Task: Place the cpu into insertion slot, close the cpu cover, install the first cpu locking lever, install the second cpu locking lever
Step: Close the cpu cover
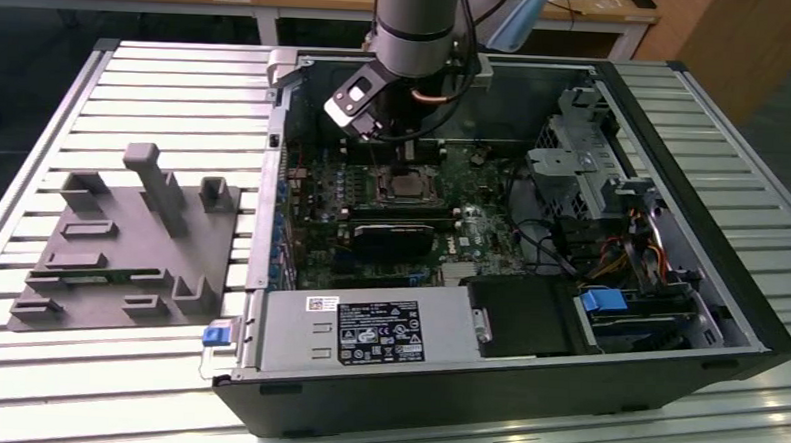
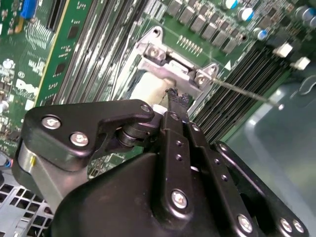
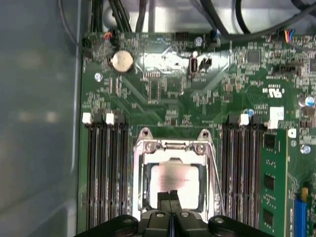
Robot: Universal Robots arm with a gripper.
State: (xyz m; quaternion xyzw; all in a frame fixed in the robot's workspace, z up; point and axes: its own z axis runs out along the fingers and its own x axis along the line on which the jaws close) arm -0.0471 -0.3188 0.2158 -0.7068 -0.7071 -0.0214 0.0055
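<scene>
The grey arm comes straight down from above, its pincer pointing at the floor of the case. In both wrist views, the two black fingers sit pressed together tip to tip.

Exterior view: your open computer case lies on the slatted table, filling centre and right of frame. The fixture block sits on the table at centre left, beside the case. Inside the case, the power supply is at lower centre and the insertion slot above it, with the gripper directly over the slot. First wrist view: the cpu lies in the slot, flanked by memory slots.
</scene>
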